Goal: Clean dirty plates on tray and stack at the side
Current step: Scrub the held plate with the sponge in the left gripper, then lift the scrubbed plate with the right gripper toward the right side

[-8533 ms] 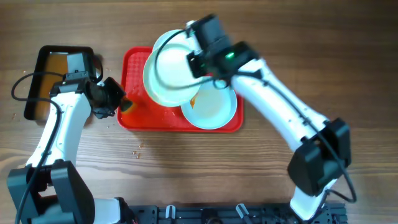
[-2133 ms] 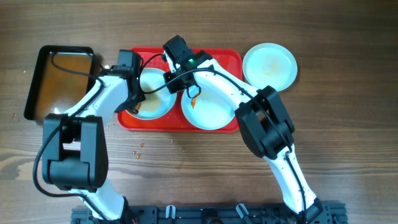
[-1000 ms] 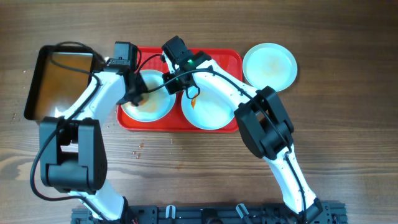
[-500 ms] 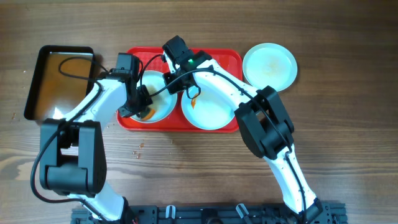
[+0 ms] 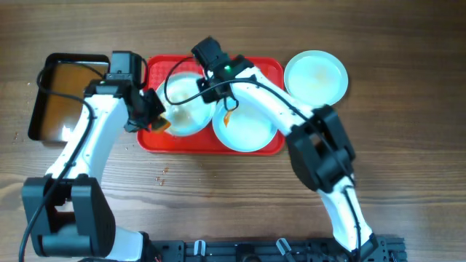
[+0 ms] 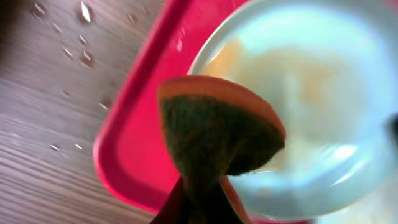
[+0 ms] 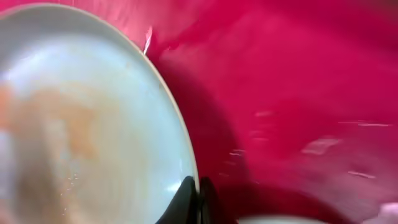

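Observation:
The red tray (image 5: 268, 67) holds two white plates. My right gripper (image 5: 212, 89) is shut on the rim of the left plate (image 5: 188, 105) and holds it tilted; the right wrist view shows that plate (image 7: 81, 124), with a faint orange smear, pinched between the fingertips (image 7: 198, 194) over the tray (image 7: 298, 93). The second plate (image 5: 251, 127) lies flat with an orange smear at its left edge. A third plate (image 5: 314, 78) lies on the table right of the tray. My left gripper (image 5: 151, 115) is shut on an orange-and-green sponge (image 6: 217, 130) at the held plate's left edge (image 6: 311, 93).
A black pan of brownish water (image 5: 62, 91) sits on the table left of the tray. Water drops and small crumbs (image 5: 164, 173) dot the wood in front of the tray. The left wrist view shows wet wood beside the tray's corner (image 6: 134, 149).
My left gripper with the sponge has drawn back from the plate's middle to its left edge. My right gripper has stayed on the plate's rim, and the plate has tipped up slightly.

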You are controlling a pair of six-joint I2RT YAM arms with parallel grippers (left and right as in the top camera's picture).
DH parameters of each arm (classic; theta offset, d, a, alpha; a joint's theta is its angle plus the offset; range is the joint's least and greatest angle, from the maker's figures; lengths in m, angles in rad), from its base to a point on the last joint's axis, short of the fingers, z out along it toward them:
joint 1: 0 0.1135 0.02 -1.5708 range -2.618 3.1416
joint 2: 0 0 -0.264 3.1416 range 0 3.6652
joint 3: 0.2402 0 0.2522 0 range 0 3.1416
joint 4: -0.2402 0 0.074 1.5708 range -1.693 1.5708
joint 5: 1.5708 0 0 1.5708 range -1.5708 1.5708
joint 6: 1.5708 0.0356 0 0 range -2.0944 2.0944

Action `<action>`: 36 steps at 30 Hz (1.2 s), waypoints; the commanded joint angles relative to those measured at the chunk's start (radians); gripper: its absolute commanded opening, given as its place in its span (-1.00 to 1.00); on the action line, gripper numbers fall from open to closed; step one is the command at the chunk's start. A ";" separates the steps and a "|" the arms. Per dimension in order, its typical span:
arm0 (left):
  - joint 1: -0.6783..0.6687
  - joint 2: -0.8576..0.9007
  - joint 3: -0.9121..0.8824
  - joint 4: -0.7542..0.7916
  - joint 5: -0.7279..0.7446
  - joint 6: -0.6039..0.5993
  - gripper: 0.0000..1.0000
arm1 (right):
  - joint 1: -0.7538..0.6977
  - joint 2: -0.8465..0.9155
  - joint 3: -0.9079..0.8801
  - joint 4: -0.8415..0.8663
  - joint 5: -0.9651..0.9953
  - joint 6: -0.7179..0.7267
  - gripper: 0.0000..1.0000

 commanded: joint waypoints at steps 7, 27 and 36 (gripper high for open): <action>0.051 -0.016 0.018 0.011 0.101 -0.003 -0.92 | 0.011 -0.390 0.004 -0.008 0.505 -0.335 -0.91; 0.051 -0.016 0.014 0.025 0.115 -0.002 -0.92 | 0.202 -0.403 0.002 0.322 1.055 -0.983 -0.91; 0.051 -0.016 0.014 0.034 0.114 0.002 -0.92 | -0.287 -0.403 0.000 -0.101 0.169 -0.050 -0.91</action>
